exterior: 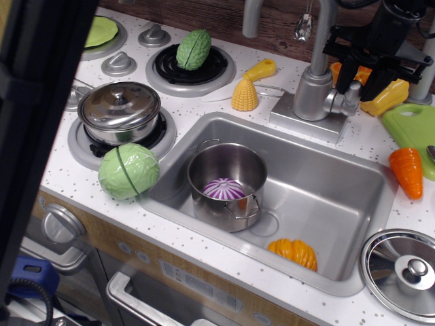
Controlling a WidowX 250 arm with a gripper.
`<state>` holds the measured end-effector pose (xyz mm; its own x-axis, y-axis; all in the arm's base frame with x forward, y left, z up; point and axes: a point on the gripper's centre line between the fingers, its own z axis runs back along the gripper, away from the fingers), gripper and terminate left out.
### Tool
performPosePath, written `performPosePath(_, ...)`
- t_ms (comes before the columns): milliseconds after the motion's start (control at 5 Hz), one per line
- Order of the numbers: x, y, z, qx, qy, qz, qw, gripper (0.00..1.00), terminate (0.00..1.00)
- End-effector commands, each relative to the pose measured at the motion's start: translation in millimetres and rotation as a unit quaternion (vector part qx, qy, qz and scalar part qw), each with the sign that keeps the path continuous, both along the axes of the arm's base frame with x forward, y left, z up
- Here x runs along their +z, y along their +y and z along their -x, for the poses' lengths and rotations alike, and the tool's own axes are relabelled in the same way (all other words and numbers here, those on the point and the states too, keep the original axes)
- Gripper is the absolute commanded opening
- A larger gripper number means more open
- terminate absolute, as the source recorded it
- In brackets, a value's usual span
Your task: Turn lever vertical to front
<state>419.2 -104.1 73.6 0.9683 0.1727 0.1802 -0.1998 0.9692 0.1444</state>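
The lever [354, 93] is a short silver-grey paddle on a side knob at the right of the cylindrical faucet body [313, 93]. It is tipped partway to the front, with its top showing between my gripper's fingers. My black gripper [358, 73] hangs over it from the upper right. It is open, and its fingers [342, 70] reach down on either side of the paddle's top. I cannot tell whether they touch it.
The faucet stands behind the sink [340, 204], which holds a steel pot [228, 185] with a purple vegetable and an orange pumpkin [293, 252]. A yellow pepper [387, 95], a green board [411, 125] and a carrot [408, 172] lie to the right. A corn cob [245, 95] and a lidded pot [119, 110] are on the left.
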Motion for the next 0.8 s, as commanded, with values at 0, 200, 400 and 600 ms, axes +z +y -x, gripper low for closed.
performPosePath(0,6.8,-16.5,8.2,-0.013,-0.027,0.014,0.9995,0.00,0.00)
performPosePath(200,-1.9,-14.1,8.0,-0.015,-0.033,0.020,0.9991,0.00,0.00)
performPosePath(400,-12.9,-15.5,9.1,-0.015,-0.039,0.027,0.9988,0.00,0.00)
performPosePath(600,-17.6,-14.8,9.6,-0.017,-0.040,0.028,0.9987,0.00,0.00)
